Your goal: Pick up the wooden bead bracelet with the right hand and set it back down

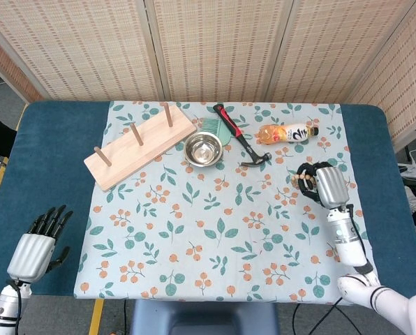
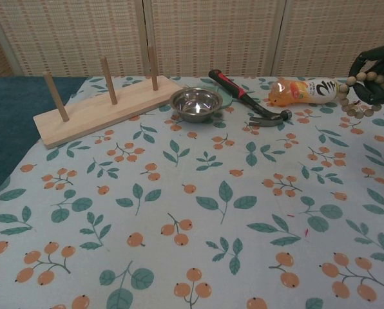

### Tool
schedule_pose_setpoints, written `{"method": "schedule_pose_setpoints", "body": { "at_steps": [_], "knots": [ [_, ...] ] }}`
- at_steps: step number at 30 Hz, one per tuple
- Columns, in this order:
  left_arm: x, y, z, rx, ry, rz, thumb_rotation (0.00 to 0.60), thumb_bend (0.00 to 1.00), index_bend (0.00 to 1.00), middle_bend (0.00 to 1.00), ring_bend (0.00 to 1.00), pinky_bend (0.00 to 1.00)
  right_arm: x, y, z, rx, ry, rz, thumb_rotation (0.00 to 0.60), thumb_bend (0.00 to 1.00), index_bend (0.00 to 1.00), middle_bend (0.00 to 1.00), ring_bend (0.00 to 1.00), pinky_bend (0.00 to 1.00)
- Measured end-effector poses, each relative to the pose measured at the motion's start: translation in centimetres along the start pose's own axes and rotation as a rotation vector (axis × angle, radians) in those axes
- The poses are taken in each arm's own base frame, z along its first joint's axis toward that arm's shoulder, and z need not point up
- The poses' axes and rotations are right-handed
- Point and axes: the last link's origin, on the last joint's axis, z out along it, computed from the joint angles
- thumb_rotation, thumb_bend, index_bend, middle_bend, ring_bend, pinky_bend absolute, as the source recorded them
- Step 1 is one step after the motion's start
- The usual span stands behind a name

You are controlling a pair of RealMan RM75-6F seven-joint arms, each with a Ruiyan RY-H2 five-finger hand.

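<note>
My right hand [image 1: 325, 185] is raised over the right part of the floral cloth and grips the wooden bead bracelet [image 1: 303, 181]. In the chest view the same hand [image 2: 379, 71] sits at the right edge, with the bracelet [image 2: 353, 94] of tan beads hanging from its dark fingers, clear of the cloth. My left hand [image 1: 39, 240] is held open near the front left corner over the blue table, holding nothing. The chest view does not show it.
At the back stand a wooden peg rack [image 1: 139, 144], a steel bowl [image 1: 203, 149], a green comb [image 1: 217, 129], a red-handled hammer [image 1: 240, 137] and an orange drink bottle [image 1: 286, 132]. The floral cloth [image 1: 215, 223] covers the table's middle; the blue tabletop [image 1: 47, 160] shows at both sides.
</note>
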Motion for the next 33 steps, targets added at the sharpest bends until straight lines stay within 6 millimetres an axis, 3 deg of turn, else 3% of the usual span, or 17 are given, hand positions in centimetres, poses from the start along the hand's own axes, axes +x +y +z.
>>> {"method": "schedule_pose_setpoints", "body": {
  "at_steps": [7, 17, 21, 24, 28, 31, 33],
  "knots": [
    [-0.1, 0.1, 0.0, -0.003, -0.007, 0.003, 0.598, 0.38, 0.06, 0.00, 0.00, 0.19, -2.8, -1.4, 1.1, 0.063, -0.027, -0.195, 0.600, 0.81, 0.92, 0.83, 0.56, 0.44],
    [-0.2, 0.3, -0.1, -0.015, -0.013, 0.001, 0.598, 0.38, 0.07, 0.00, 0.00, 0.20, -8.0, -2.2, -0.1, 0.091, -0.192, -0.276, 0.600, 0.81, 0.86, 0.83, 0.53, 0.38],
    [-0.1, 0.3, -0.1, -0.018, -0.010, -0.002, 0.600, 0.38, 0.07, 0.00, 0.00, 0.20, -8.8, -2.2, -0.8, 0.107, -0.236, -0.278, 0.600, 0.79, 0.70, 0.73, 0.45, 0.34],
    [-0.1, 0.3, -0.1, -0.017, -0.009, -0.003, 0.599, 0.38, 0.07, 0.00, 0.00, 0.20, -8.8, -2.1, -1.3, 0.113, -0.253, -0.250, 0.600, 0.74, 0.57, 0.63, 0.37, 0.30],
    [-0.1, 0.2, -0.1, -0.014, -0.010, -0.003, 0.600, 0.38, 0.07, 0.00, 0.00, 0.20, -8.3, -2.0, -2.4, 0.133, -0.266, -0.215, 0.600, 0.67, 0.45, 0.56, 0.33, 0.28],
    [-0.2, 0.3, 0.0, -0.016, -0.014, -0.003, 0.600, 0.38, 0.07, 0.00, 0.00, 0.20, -7.8, -1.8, -3.5, 0.148, -0.283, -0.199, 0.600, 0.58, 0.31, 0.47, 0.26, 0.23],
    [-0.3, 0.4, 0.1, -0.019, -0.016, -0.001, 0.600, 0.38, 0.07, 0.00, 0.00, 0.20, -7.6, -1.7, -4.1, 0.155, -0.306, -0.195, 0.600, 0.47, 0.15, 0.37, 0.19, 0.18]
  ]
}}
